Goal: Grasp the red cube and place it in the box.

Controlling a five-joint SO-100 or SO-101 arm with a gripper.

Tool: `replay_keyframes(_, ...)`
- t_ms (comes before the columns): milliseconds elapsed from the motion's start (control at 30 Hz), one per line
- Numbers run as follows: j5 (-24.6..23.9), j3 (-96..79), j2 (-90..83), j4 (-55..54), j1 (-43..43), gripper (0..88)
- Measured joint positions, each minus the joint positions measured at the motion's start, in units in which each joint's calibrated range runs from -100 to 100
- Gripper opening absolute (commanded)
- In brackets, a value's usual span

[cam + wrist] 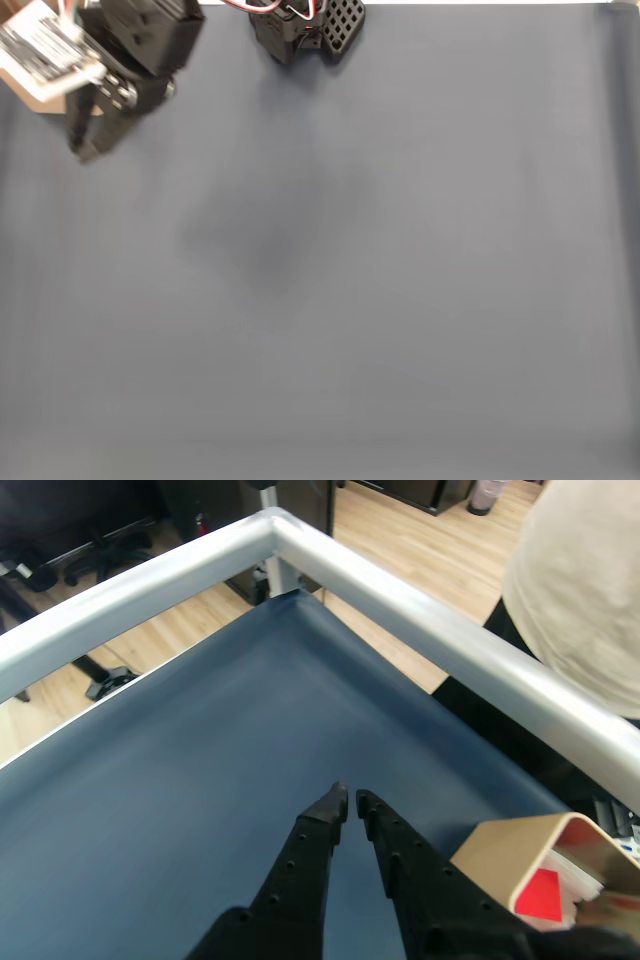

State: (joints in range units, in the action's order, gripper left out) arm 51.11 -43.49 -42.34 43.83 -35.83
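Observation:
In the wrist view, the red cube (544, 895) lies inside the box (505, 858), a tan container with rounded corners and a white inside, at the lower right edge of the picture. My gripper (351, 802) reaches out over the dark blue mat just left of the box. Its black fingers nearly touch at the tips and hold nothing. In the fixed view, the gripper (86, 150) points down at the top left corner, and a tan bit of the box (38, 98) shows behind the arm.
The arm's black base (300, 28) stands at the top edge of the mat (350, 280). A silver rail (420, 610) frames the table's corner. A person in a cream garment (590, 590) stands just beyond the rail at the right.

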Motion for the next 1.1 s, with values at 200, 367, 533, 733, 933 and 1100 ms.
replay_keyframes(200, 0.0, 0.0, 0.0, -0.3, 8.9, 0.0)
replay_keyframes(367, 0.0, -1.5, -1.5, -0.8, 16.5, 0.0)
replay_keyframes(533, 0.0, -5.3, -3.9, -2.0, 23.3, 0.0)
replay_keyframes(733, 0.6, -12.8, -8.3, -2.8, 29.2, 0.0)
replay_keyframes(933, 0.8, -23.1, -16.0, -3.2, 33.5, 0.0)
replay_keyframes(1100, 1.0, -33.0, -23.4, -4.5, 36.0, 0.0)
